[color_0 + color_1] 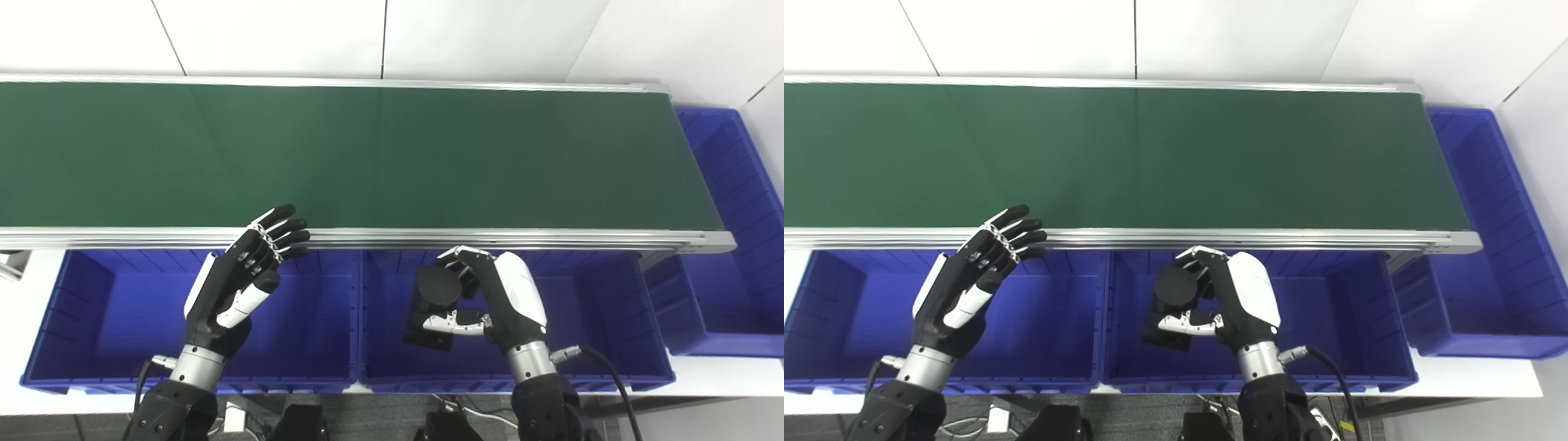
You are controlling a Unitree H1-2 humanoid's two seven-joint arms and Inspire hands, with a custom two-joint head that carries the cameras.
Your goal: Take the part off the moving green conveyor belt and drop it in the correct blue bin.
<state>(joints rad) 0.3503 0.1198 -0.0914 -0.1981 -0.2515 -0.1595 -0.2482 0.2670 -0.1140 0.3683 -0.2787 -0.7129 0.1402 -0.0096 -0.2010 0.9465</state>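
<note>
A black part (433, 303), a flat block with a round disc on top, is held by my right hand (490, 300), which is shut on it above the right-hand front blue bin (606, 318). The part hangs over the bin's left half. My left hand (245, 269) is open with its fingers spread, raised over the left front blue bin (92, 318), its fingertips reaching the belt's near rail. The green conveyor belt (367, 153) carries nothing that I can see.
A third blue bin (735, 245) stands at the belt's right end. An aluminium rail (490, 236) runs along the belt's near edge, just above the two front bins. White wall panels rise behind the belt. Cables trail from both wrists.
</note>
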